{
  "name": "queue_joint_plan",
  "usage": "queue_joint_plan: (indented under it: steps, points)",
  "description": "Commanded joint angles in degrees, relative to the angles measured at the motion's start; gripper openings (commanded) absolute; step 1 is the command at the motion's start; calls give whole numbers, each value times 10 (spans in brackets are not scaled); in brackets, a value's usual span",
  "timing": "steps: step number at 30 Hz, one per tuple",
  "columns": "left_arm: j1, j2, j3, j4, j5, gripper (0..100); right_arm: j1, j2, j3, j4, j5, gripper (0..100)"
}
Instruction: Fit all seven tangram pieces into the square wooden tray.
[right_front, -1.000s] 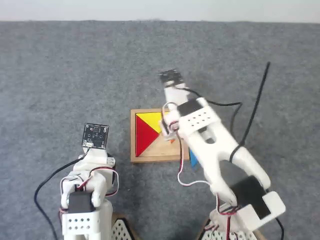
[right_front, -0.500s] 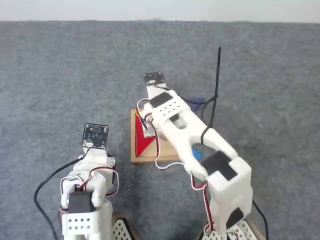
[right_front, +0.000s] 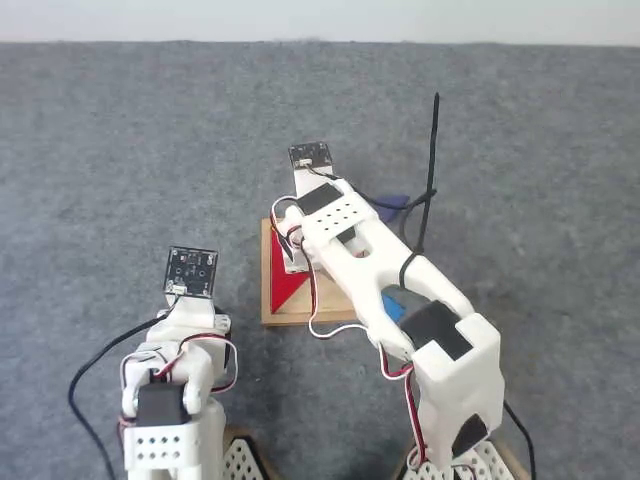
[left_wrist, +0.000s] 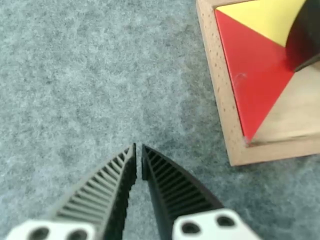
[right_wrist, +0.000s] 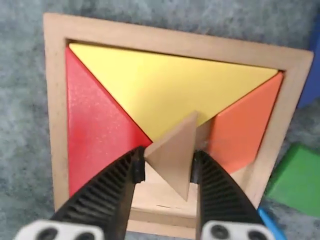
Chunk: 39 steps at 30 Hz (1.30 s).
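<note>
Now the right gripper (right_wrist: 167, 161) is clamping a plain wooden triangle (right_wrist: 172, 150) above the tray (right_wrist: 54, 100) gap (left gripper (left_wrist: 139, 150) closed over grey carpet (left_wrist: 75, 75)).

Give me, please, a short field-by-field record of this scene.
Right pincer: shut on the wooden triangle, over the tray
In tray: red triangle, yellow triangle, orange piece
Outside tray: green piece, on the carpet
Left pincer: shut, empty, over the carpet beside the tray
</note>
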Motion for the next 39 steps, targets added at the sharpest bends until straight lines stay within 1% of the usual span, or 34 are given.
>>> queue_joint_plan:
  steps: [1, 3, 5, 11, 16, 20, 22, 24, 26, 29, 31, 35, 39]
  points:
    - [1, -11, -7, 2, -1, 21, 5, -16, -33, 7, 18, 142]
    - [1, -11, -7, 2, -1, 21, 4, -35, -30, 13, 19, 142]
    - [1, -11, -7, 2, -1, 21, 6, -55, -30, 28, 37, 146]
    - [1, -11, -7, 2, -1, 21, 17, -58, -25, 25, 47, 256]
    - [1, -11, -7, 2, -1, 21, 18, -43, -26, 15, 47, 243]
    - [1, -11, -7, 2, -1, 21, 53, -88, -24, 22, 49, 241]
    - [1, -11, -7, 2, -1, 21, 83, -129, -24, 43, 69, 233]
    - [1, -11, -7, 2, -1, 21, 114, -170, -11, 55, 107, 191]
    - [1, -11, -7, 2, -1, 21, 142, -211, 27, 39, 151, 136]
    - [1, -11, -7, 2, -1, 21, 167, -246, 102, 6, 207, 97]
    - [1, -11, -7, 2, -1, 21, 169, -251, 143, 4, 232, 114]
    - [1, -11, -7, 2, -1, 21, 172, -252, 217, 26, 290, 180]
    - [1, -11, -7, 2, -1, 21, 167, -249, 264, -13, 293, 221]
